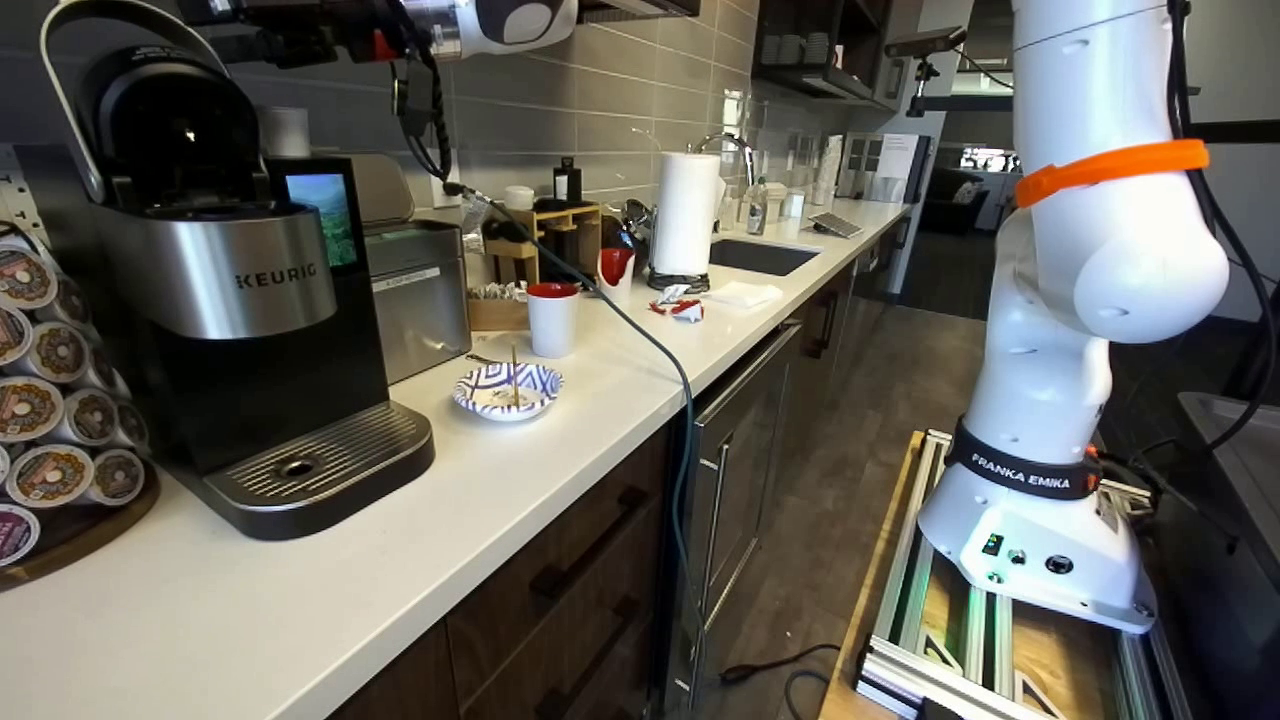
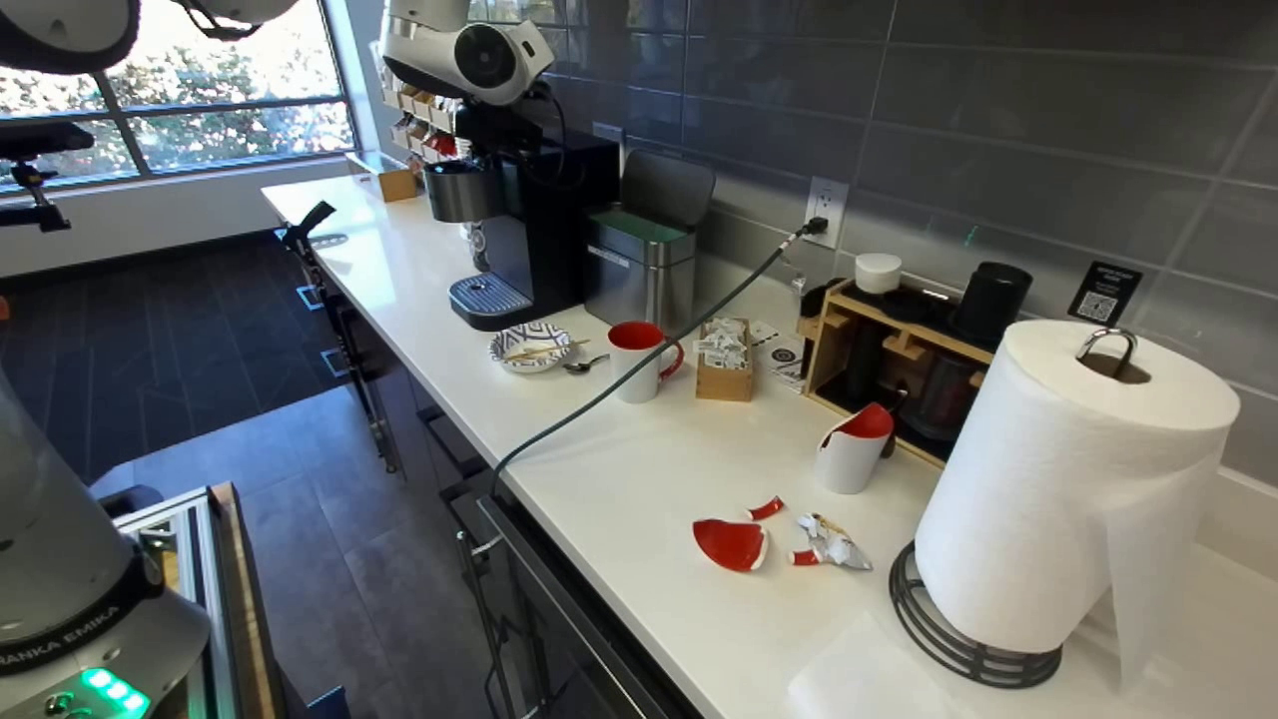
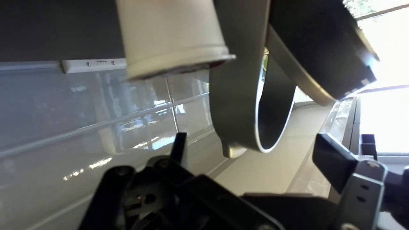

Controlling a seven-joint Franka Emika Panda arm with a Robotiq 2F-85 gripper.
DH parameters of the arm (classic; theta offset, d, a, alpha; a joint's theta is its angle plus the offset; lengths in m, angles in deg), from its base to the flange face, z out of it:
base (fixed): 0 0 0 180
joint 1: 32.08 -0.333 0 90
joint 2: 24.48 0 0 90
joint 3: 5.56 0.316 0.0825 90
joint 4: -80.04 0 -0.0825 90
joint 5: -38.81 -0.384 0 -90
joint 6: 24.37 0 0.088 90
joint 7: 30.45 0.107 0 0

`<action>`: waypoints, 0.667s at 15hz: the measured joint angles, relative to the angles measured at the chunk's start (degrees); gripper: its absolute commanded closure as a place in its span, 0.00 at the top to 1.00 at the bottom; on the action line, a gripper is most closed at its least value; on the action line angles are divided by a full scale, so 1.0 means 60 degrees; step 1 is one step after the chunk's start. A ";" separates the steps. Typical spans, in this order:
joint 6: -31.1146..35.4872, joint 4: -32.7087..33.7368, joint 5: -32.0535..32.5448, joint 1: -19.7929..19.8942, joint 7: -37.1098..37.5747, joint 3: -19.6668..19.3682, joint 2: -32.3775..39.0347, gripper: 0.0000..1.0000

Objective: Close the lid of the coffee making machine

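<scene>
Bringing the lid (image 1: 175, 130) down well, as I judge it, asks for a slow push on the handle (image 3: 238, 108) rather than a pinch: the lid stands tipped up at the top of the coffee making machine (image 1: 280, 385), with the handle arched up around it. The claw (image 3: 253, 139) is spread wide and holds nothing I can make out; in the wrist view the curve of the handle shows between its two fingers (image 3: 334, 161), but whether they touch it I cannot tell. Best to press the arch from its rear side, follow its round path forward and down, then lean evenly until the lid seats; a straight shove may slide the machine instead. Mind the pale tapered cup (image 3: 175, 35) near the lid, likely light and easily knocked. The lid is glossy, rounded and black, plastic by its look; the handle is a smooth flat band with a satin grey face; the front band (image 1: 200, 275) is brushed silver, the drip tray (image 1: 335, 450) black-edged and finely ribbed, and the wall tiles (image 1: 620, 105) behind are hard, flat and shiny
</scene>
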 measured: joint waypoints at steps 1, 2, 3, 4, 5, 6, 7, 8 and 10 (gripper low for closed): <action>0.0099 0.0103 0.0147 -0.0016 0.0163 0.0013 0.0083 1.00; 0.0145 0.0219 0.0289 -0.0024 0.0319 0.0019 0.0166 1.00; 0.0148 0.0314 0.0446 -0.0023 0.0484 0.0020 0.0241 1.00; 0.0148 0.0416 0.0651 -0.0024 0.0704 0.0020 0.0318 1.00; 0.0148 0.0506 0.0864 -0.0024 0.0947 0.0020 0.0393 1.00; 0.0148 0.0578 0.1064 -0.0024 0.1188 0.0025 0.0464 1.00; 0.0147 0.0658 0.1257 -0.0024 0.1434 0.0031 0.0535 1.00; 0.0144 0.0741 0.1438 -0.0024 0.1679 0.0040 0.0606 1.00; 0.0120 0.0891 0.1715 -0.0029 0.2072 0.0052 0.0741 1.00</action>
